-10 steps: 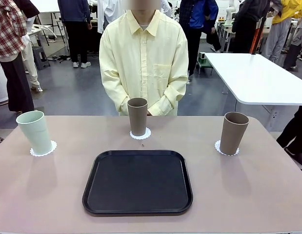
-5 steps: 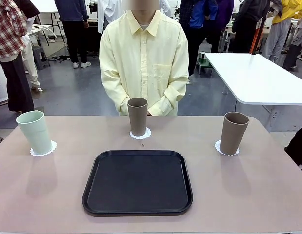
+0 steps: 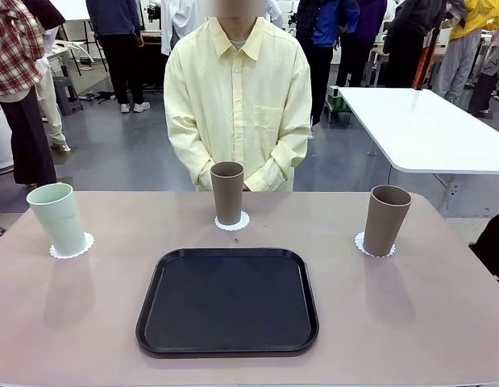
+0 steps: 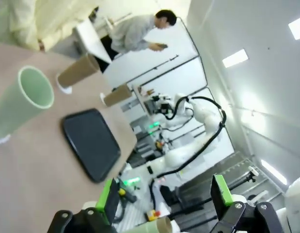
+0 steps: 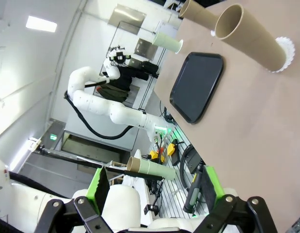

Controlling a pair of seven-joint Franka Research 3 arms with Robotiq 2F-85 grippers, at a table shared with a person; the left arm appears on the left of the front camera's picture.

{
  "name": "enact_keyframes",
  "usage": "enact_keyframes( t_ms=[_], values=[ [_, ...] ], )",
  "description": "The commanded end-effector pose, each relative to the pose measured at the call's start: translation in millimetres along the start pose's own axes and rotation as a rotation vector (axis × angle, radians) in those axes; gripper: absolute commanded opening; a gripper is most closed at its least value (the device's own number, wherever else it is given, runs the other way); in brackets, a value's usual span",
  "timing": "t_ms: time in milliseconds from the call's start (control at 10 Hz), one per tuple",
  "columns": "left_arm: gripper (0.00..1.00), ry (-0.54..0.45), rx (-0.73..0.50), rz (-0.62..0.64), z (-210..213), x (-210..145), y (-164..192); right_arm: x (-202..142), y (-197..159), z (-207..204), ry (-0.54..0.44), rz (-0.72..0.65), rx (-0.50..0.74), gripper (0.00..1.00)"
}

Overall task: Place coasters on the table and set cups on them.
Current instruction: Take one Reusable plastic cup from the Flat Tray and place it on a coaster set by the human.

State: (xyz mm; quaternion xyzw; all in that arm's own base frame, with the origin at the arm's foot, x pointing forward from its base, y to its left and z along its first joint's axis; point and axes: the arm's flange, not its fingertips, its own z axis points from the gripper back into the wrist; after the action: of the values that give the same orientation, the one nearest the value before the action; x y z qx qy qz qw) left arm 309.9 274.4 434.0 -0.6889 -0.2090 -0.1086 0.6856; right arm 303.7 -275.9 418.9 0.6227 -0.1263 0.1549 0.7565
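Beige table (image 3: 442, 322): all three cups (image 3: 227, 192) sit on coasters (image 3: 72, 250), so you're done; left gripper (image 4: 164, 201) and right gripper (image 5: 153, 187) spread wide, empty.

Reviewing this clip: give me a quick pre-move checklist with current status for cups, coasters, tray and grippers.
1. Mint cup upright on its coaster: ok.
2. Middle brown cup upright on its coaster: ok.
3. Right brown cup upright on its coaster: ok.
4. Black tray bare, flat on the table: ok.
5. Left gripper open, holding nothing: ok.
6. Right gripper open, holding nothing: ok.
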Motion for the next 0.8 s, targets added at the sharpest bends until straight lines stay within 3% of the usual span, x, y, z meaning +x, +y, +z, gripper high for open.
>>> enact_keyframes(
  t_ms=[0,400,700],
  values=[
    [1.00,0.091,0.063,0.070,52.9,27.7,0.2,0.3,1.7,0.0,0.001,-0.006,0.001,1.00],
    [1.00,0.101,0.257,0.136,64.6,32.4,8.4,0.3,1.7,0.0,0.001,-0.006,0.001,1.00],
    [1.00,0.094,0.264,0.130,67.8,28.9,6.1,0.3,1.7,0.0,0.001,-0.006,0.001,1.00]
  ],
)
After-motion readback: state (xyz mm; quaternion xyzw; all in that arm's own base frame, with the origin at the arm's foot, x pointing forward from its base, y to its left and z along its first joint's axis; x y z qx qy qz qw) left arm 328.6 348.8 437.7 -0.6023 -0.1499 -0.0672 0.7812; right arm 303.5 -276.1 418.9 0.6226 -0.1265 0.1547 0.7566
